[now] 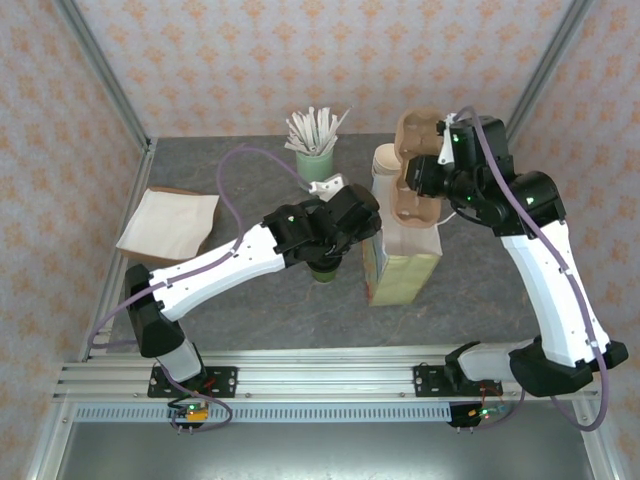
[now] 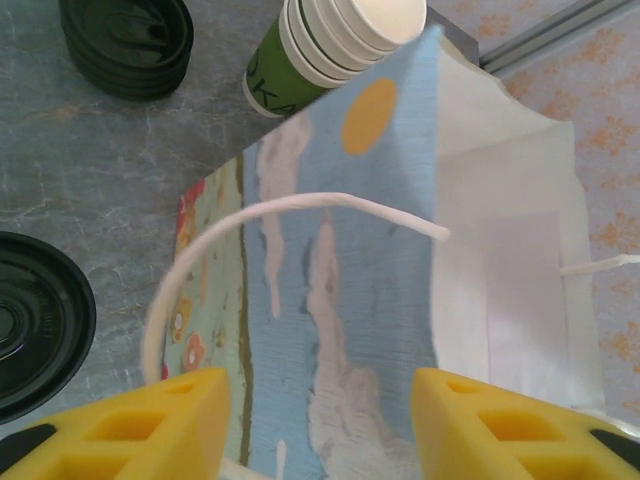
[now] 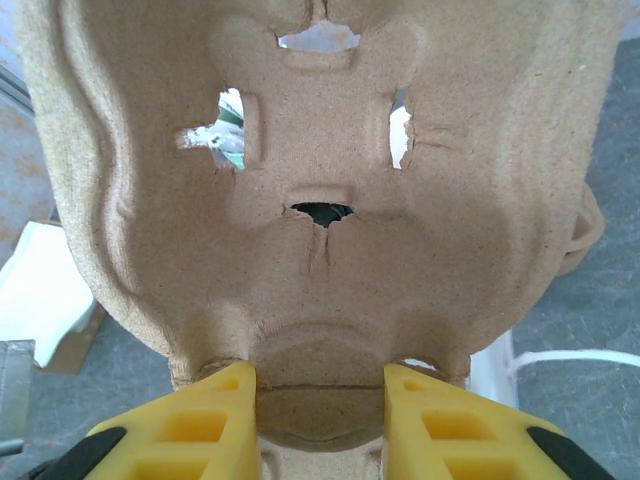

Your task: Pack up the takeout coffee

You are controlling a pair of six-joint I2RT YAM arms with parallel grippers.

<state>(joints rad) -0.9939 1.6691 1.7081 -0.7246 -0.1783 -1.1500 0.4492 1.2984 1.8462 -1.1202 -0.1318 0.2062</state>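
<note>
On the near part of the grey mottled worktop [image 1: 250, 310] stands the takeout coffee [image 1: 322, 270], a small green paper cup with a round black plastic lid. It is upright, partly under the left arm and just beside the printed paper carrier bag [image 1: 400, 275] (sky-blue with white clouds on one face, small flowers on another). The bag stands upright with its mouth open, white inside.

The left pincer [image 2: 320, 395] hangs over the bag's blue face, its yellow fingers roughly half open with nothing between them. The bag's white cord handle [image 2: 340, 198] arcs ahead of it, and the lidded cup sits off to the left in the wrist view, apart from both fingers.

Further back, the right pincer [image 3: 320, 375] is clamped on the rim of a brown moulded-pulp cup carrier [image 1: 415, 170], a yellow finger on either side of the edge. The carrier is held over the bag's far end – whether it touches the bag I cannot tell.

Well to the left lies a brown cardboard box with white paper on top. Beyond the bag, in the left wrist view, are a stack of black plastic lids [image 2: 125, 45] and a stack of lidless green paper cups with cream insides [image 2: 335, 35]. Farthest back is a pale green mug holding white sticks [image 1: 315, 160].
</note>
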